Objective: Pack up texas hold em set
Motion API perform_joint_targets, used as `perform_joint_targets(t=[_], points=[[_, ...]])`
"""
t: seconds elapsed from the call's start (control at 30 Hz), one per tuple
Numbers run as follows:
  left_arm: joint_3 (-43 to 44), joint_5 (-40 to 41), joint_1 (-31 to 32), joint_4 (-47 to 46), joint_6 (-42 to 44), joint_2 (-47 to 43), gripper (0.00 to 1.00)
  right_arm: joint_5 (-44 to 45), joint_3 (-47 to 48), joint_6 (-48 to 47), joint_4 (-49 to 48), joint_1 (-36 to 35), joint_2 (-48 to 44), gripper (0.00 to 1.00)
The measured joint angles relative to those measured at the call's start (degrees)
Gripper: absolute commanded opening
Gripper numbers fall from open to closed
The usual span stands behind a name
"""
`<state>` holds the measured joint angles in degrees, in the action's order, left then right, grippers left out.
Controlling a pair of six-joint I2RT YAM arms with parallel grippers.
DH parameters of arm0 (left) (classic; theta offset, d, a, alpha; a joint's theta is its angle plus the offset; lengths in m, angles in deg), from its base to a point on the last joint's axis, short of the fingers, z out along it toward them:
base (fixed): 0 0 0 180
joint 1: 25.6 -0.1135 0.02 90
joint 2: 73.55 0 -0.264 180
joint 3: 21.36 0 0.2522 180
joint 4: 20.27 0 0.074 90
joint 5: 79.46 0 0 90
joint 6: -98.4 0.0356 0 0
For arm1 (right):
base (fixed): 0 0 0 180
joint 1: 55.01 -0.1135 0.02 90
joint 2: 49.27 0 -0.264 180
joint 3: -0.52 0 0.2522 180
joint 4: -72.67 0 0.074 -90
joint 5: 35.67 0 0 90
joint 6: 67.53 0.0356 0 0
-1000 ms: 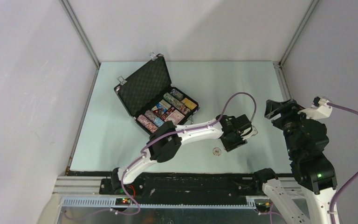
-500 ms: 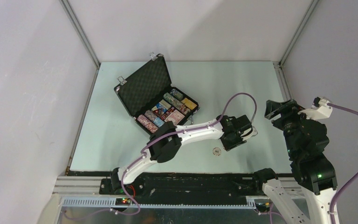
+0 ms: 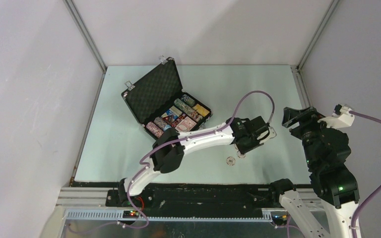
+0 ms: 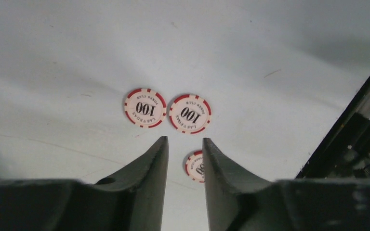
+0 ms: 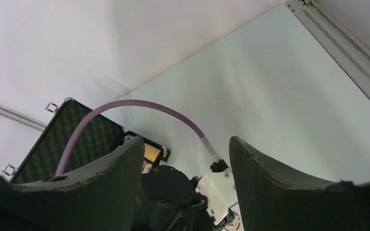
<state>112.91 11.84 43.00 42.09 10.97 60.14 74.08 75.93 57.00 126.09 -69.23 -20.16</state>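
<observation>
Looks like the stray-chip pickup step. Left pincer (image 4: 185, 140) hangs low over the tabletop (image 3: 258, 89), jaws narrow but apart, nothing gripped. One chip (image 4: 195, 166) peeks out half hidden by it, and two more chips (image 4: 145, 108) lie side by side just beyond. Right pincer (image 5: 187, 139) is wide and empty, off right. Case (image 3: 154, 91) sits open, far left. Next move probably needs a clean edge pinch on one chip, then a carry over to the case.
</observation>
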Motion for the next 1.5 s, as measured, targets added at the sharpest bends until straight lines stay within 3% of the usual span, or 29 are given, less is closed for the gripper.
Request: perform_joint_targets(t=[0.13,0.43,0.57,0.7,0.8,1.0,1.13,1.3,1.43,1.5], points=[[-2.19,0.0,0.02,-0.04,-0.28,-2.1,0.62,0.0,-0.11,0.0,0.31,0.0,-0.11,0.68],[-4.22,1.53,-0.52,-1.62,-3.48,-2.45,0.65,-0.52,-1.95,0.02,1.03,0.0,0.42,0.7],[-17.75,2.01,-2.51,-8.44,-7.19,-8.63,0.66,-0.92,-2.89,-0.02,3.69,0.02,2.47,0.66],[-37.51,2.19,-7.74,-15.28,-10.25,-20.81,0.65,-3.26,-3.74,-0.02,8.2,0.13,4.42,0.65],[-47.23,2.97,-11.76,-18.53,-11.58,-30.56,0.66,-6.34,-3.8,-0.04,11.32,0.35,7.56,0.67],[-59.65,5.2,-15.06,-26.53,-13.4,-51.65,0.67,-18.08,-3.87,-0.72,14.82,0.87,20.48,0.69],[-66.38,7.65,-15.61,-33.03,-15.63,-60.28,0.7,-26.14,-3.85,-1.14,14.62,0.09,33.24,0.7],[-78.42,10.69,-16.22,-39.87,-17.2,-69.66,0.74,-29.07,-2.4,-2.25,14.62,-6.32,47.89,0.69],[-87.41,10.78,-16.28,-45.31,-17.97,-77.75,0.76,-30.08,2.99,-4.31,15.04,-9.57,58.71,0.53],[-91.06,10.36,-16.28,-49.13,-18.08,-81.26,0.77,-31.15,5.09,-5.49,14.99,-9.25,63.17,0.51]])
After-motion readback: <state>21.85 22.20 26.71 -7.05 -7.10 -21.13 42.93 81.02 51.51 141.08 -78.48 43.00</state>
